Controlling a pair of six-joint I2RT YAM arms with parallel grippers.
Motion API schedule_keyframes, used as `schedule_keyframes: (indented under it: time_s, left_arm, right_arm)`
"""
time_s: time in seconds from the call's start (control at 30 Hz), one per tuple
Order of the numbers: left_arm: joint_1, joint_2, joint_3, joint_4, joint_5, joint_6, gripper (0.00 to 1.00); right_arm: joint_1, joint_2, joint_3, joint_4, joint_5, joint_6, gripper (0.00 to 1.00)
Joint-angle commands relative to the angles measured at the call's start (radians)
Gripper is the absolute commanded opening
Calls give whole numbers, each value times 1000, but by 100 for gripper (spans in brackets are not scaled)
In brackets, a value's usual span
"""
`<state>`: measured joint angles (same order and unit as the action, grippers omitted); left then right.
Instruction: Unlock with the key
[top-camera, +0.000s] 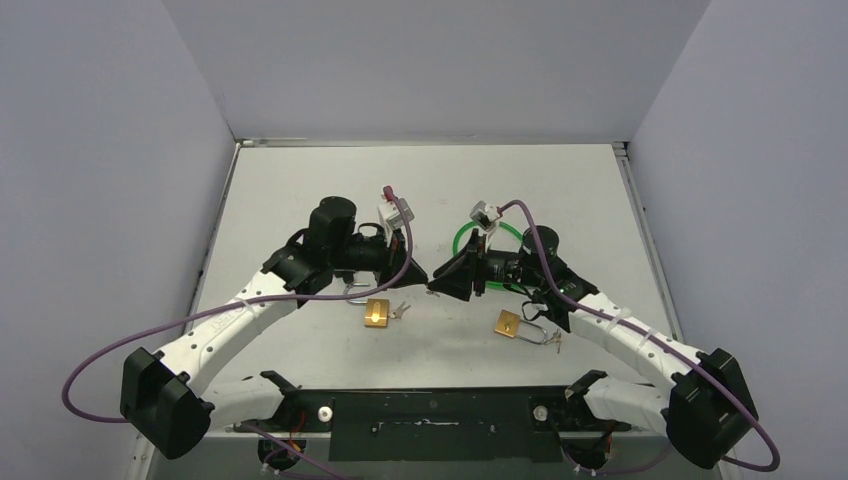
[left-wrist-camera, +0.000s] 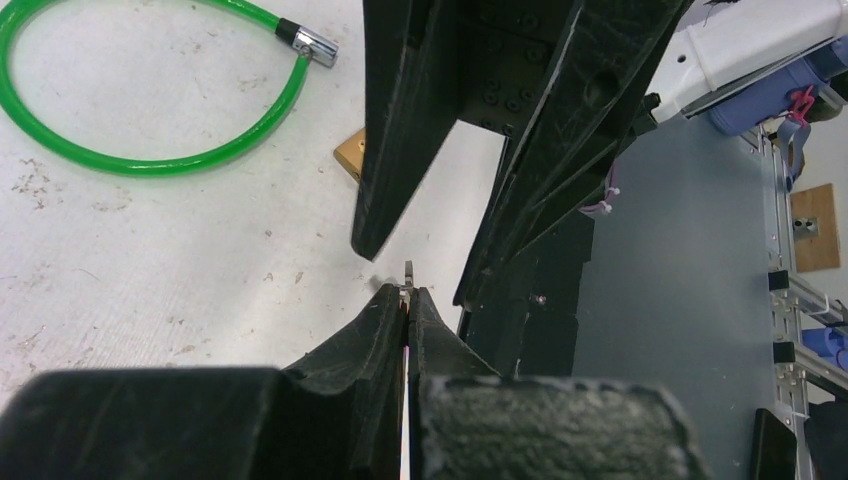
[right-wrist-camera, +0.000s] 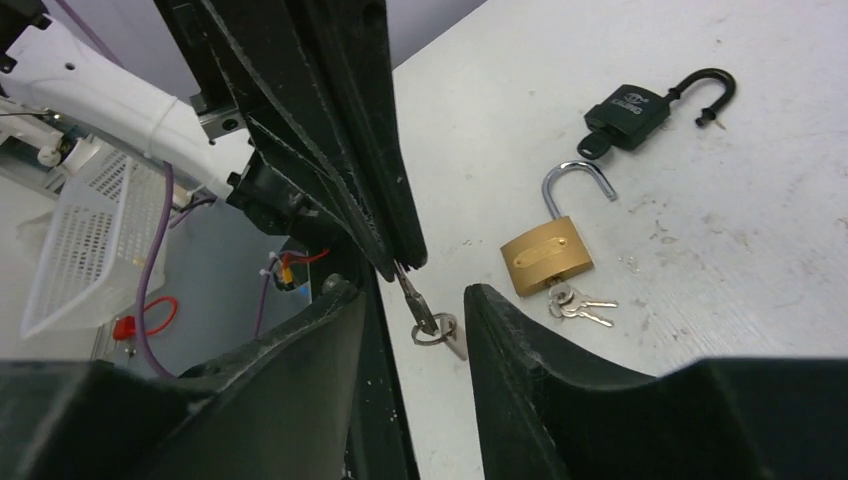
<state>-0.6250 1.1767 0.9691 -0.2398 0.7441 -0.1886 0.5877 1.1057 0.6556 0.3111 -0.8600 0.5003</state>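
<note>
Fingers (left-wrist-camera: 378, 325) shut on the key (left-wrist-camera: 408, 272), at centre
We saw our left gripper (left-wrist-camera: 407, 295) pinching it, right gripper (right-wrist-camera: 412, 295) closing around it, open brass padlock (top-camera: 377, 312) lying nearer.

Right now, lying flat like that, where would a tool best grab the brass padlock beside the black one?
Likely its brass body, from straight above, closing across the two side edges. It lies flat on the table, the open shackle is thin, and keys hang from its bottom edge.
</note>
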Motion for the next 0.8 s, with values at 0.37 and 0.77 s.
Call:
schedule_keyframes:
  time_s: [0.37,0.77]
  left_arm:
    - [1,-26,47,-3,67,61,0]
    - [7,-22,46,-25,45,84,0]
  right_arm:
    - [27,61,0,131,-133,-33,30]
    - [31,62,5,63,-218,-72,11]
